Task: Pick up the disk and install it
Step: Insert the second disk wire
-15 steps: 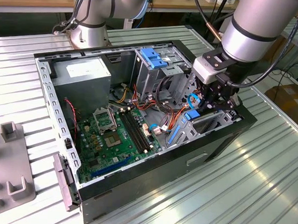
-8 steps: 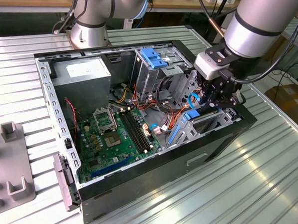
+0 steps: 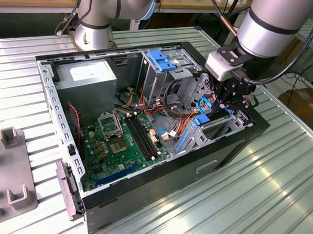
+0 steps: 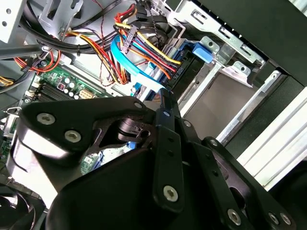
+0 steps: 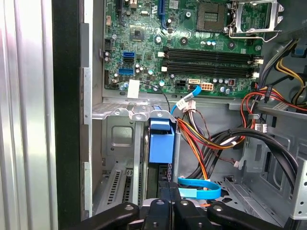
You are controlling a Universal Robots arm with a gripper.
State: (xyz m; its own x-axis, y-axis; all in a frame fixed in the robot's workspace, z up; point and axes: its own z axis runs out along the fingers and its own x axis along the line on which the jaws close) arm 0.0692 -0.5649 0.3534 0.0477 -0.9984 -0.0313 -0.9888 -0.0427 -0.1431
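The install step looks under way: the disk [image 5: 162,176] stands on its thin edge in the drive bay [image 5: 120,143] of the open computer case [image 3: 158,175]. The gripper [image 5: 169,191] is drawn narrow at the disk's near end but is not pinching it. The disk's long axis runs along the slot, with the blue rail [image 5: 160,141] end pointing toward the motherboard [image 5: 192,48]. Seating it likely calls for a straight push down into the bay, clear of the cables [image 5: 201,139].
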